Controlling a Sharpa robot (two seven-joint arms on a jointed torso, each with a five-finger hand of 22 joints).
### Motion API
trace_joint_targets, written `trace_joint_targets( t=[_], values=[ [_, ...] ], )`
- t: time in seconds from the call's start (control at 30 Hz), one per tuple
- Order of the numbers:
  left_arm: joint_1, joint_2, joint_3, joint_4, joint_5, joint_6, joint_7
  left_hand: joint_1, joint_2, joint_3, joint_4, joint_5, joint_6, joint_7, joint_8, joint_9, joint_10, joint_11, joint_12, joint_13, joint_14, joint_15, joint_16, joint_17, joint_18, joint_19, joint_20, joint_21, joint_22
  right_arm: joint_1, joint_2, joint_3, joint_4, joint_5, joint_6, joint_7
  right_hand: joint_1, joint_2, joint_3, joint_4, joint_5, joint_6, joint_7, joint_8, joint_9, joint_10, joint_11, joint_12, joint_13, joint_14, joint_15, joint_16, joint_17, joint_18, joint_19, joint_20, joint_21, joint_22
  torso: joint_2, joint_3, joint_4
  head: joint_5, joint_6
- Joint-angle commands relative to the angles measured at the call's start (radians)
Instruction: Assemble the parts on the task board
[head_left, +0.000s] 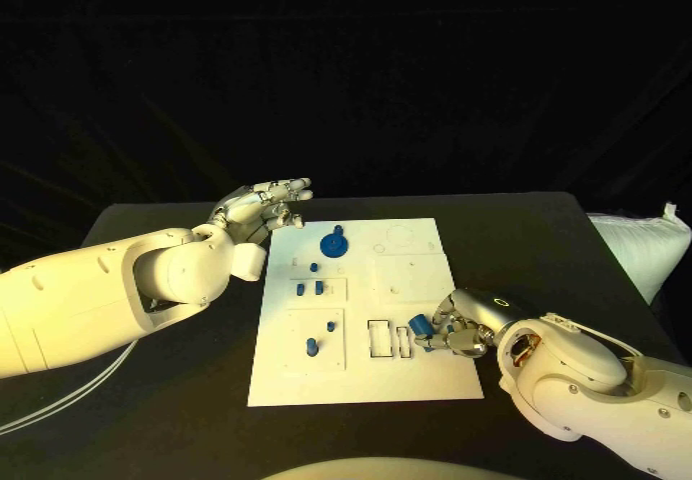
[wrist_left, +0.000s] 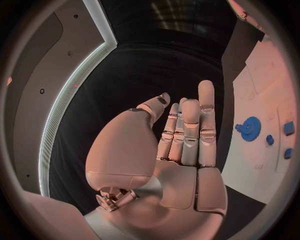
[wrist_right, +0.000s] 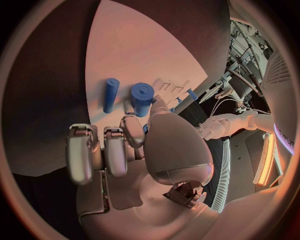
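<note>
Centrally, white task board (head_left: 368, 310) on black table (head_left: 548, 230); left robot hand (head_left: 267, 207) spread, right robot hand (head_left: 459, 328) around blue part (head_left: 418, 325)

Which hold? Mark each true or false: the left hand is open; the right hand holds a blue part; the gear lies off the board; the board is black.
1. The left hand is open, holding nothing. True.
2. The right hand holds a blue part. True.
3. The gear lies off the board. False: it lies on the board.
4. The board is black. False: it is white; the table is black.
</note>
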Motion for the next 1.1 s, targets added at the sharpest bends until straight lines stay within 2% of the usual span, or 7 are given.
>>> trace_joint_targets(
  t=[0.03, 0.23, 0.4, 0.5, 0.87, 0.97, 1.1],
  values=[
    [0.000, 0.000, 0.000, 0.002, -0.004, 0.020, 0.004, 0.002, 0.007, -0.002, -0.006, -0.004, -0.008, 0.002, 0.006, 0.000, -0.006, -0.002, 0.005, 0.002, -0.007, 0.000, 0.006, -0.002, 0.011, 0.002, 0.007, -0.005, -0.001, -0.013, -0.001, -0.010, -0.014, -0.001, 0.010, -0.027, 0.041, 0.025, 0.004, -0.011, 0.009, 0.018, -0.007, 0.011, 0.008, 0.037, -0.014, 0.187, 0.253, 0.092, -0.011, 0.006, 0.181, -0.019, 0.048, -0.012, 0.007, 0.125, 0.000, -0.0008, -0.0013, 0.001, -0.001],
    [0.000, -0.002, 0.000, 0.003, -0.004, 0.021, 0.003, 0.002, 0.007, -0.002, -0.006, -0.004, -0.008, 0.002, 0.006, 0.000, -0.006, -0.002, 0.005, 0.002, -0.007, 0.000, 0.006, -0.002, 0.011, 0.002, 0.007, -0.005, -0.001, -0.013, -0.009, -0.009, 0.012, 0.050, -0.148, -0.009, 0.056, 0.035, 0.012, -0.017, 0.054, 0.032, -0.017, 0.021, 0.019, 0.041, -0.023, 0.193, 0.262, 0.092, -0.019, 0.007, 0.184, -0.020, 0.050, -0.020, 0.009, 0.128, 0.000, 0.0007, -0.0009, 0.004, -0.001],
    [0.000, -0.002, 0.000, 0.003, -0.004, 0.022, 0.003, 0.002, 0.007, -0.002, -0.006, -0.004, -0.008, 0.002, 0.006, 0.000, -0.006, -0.002, 0.005, 0.002, -0.007, 0.000, 0.006, -0.002, 0.011, 0.002, 0.007, -0.005, -0.001, -0.013, -0.014, -0.005, 0.046, 0.086, -0.221, 0.009, 0.045, 0.034, 0.008, -0.006, 0.074, 0.030, -0.017, 0.020, 0.023, 0.042, -0.024, 0.193, 0.265, 0.093, -0.020, 0.008, 0.186, -0.020, 0.050, -0.022, 0.010, 0.130, 0.000, -0.0004, -0.0002, 0.003, 0.000],
    [0.000, -0.003, 0.000, 0.004, -0.004, 0.023, 0.003, 0.002, 0.007, -0.002, -0.006, -0.004, -0.008, 0.002, 0.006, 0.000, -0.006, -0.002, 0.005, 0.002, -0.007, 0.000, 0.006, -0.002, 0.011, 0.002, 0.007, -0.005, -0.001, -0.013, -0.013, -0.003, 0.064, 0.107, -0.240, 0.008, 0.042, 0.032, 0.007, 0.000, 0.115, 0.028, -0.018, 0.019, 0.028, 0.042, -0.025, 0.192, 0.267, 0.093, -0.021, 0.009, 0.187, -0.020, 0.051, -0.023, 0.010, 0.129, 0.000, -0.0009, 0.0003, 0.003, 0.000],
    [0.000, -0.004, 0.000, 0.006, -0.004, 0.022, 0.003, 0.002, 0.007, -0.002, -0.006, -0.004, -0.008, 0.002, 0.006, 0.000, -0.006, -0.002, 0.005, 0.002, -0.007, 0.000, 0.006, -0.002, 0.011, 0.002, 0.007, -0.005, -0.001, -0.012, 0.018, -0.002, 0.070, 0.185, -0.146, -0.022, 0.019, 0.033, -0.001, 0.018, 0.138, 0.027, -0.016, 0.019, 0.034, 0.042, -0.023, 0.189, 0.268, 0.093, -0.020, 0.008, 0.186, -0.020, 0.050, -0.023, 0.009, 0.129, 0.000, -0.0018, 0.0006, 0.006, -0.002],
    [0.000, -0.004, 0.000, 0.007, -0.004, 0.021, 0.003, 0.002, 0.007, -0.002, -0.006, -0.004, -0.008, 0.002, 0.006, 0.000, -0.006, -0.002, 0.005, 0.002, -0.007, 0.000, 0.006, -0.002, 0.011, 0.002, 0.007, -0.005, -0.001, -0.012, 0.032, -0.002, 0.068, 0.192, -0.121, -0.032, -0.027, 0.047, -0.014, 0.023, 0.181, 0.030, -0.018, 0.019, 0.039, 0.043, -0.024, 0.184, 0.268, 0.092, -0.020, 0.007, 0.183, -0.020, 0.050, -0.023, 0.008, 0.128, 0.000, -0.0015, -0.0008, 0.006, -0.002],
    [0.000, -0.002, 0.000, 0.007, -0.004, 0.021, 0.003, 0.002, 0.007, -0.002, -0.006, -0.004, -0.008, 0.002, 0.006, 0.000, -0.006, -0.002, 0.005, 0.002, -0.007, 0.000, 0.006, -0.002, 0.011, 0.002, 0.007, -0.005, -0.001, -0.010, 0.051, -0.002, 0.063, 0.196, -0.096, -0.040, -0.041, 0.051, -0.021, 0.023, 0.189, 0.037, -0.021, 0.022, 0.044, 0.044, -0.026, 0.185, 0.270, 0.092, -0.022, 0.007, 0.184, -0.020, 0.050, -0.024, 0.008, 0.128, 0.001, -0.0012, -0.0018, 0.006, 0.000]
  ],
)
